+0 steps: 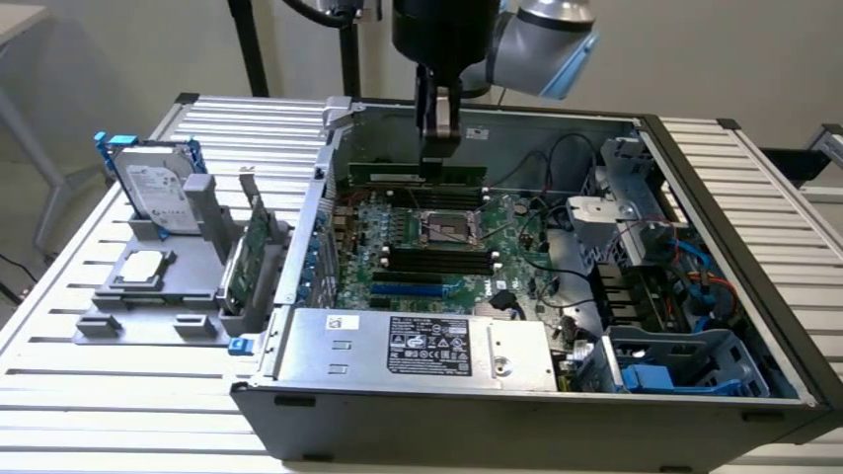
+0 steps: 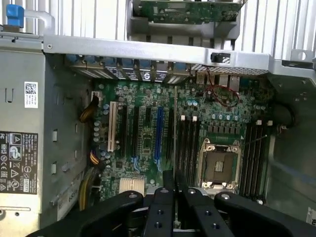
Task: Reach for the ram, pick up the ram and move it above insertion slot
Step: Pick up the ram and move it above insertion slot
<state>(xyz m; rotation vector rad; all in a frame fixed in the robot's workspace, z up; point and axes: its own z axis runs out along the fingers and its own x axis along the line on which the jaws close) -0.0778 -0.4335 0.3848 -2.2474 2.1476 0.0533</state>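
Observation:
The ram (image 1: 415,178) is a long thin green stick hanging level inside the open computer case (image 1: 737,227), with my gripper (image 1: 441,148) shut on its top edge near the middle. It hovers a little above the motherboard (image 1: 435,247), over the far side of the CPU socket (image 1: 448,228). In the wrist view the ram (image 2: 175,128) appears edge-on as a thin line running out from my gripper (image 2: 174,190), just beside a bank of black memory slots (image 2: 188,148). A second bank of slots (image 2: 254,153) lies on the other side of the socket (image 2: 219,165).
A power supply (image 1: 415,346) fills the case's near corner, and cables and a drive cage (image 1: 633,237) crowd the exterior view's right. On the slatted table at the exterior view's left, a grey holder (image 1: 145,306) carries a hard drive (image 1: 158,188), a processor (image 1: 142,267) and a green expansion card (image 1: 257,247).

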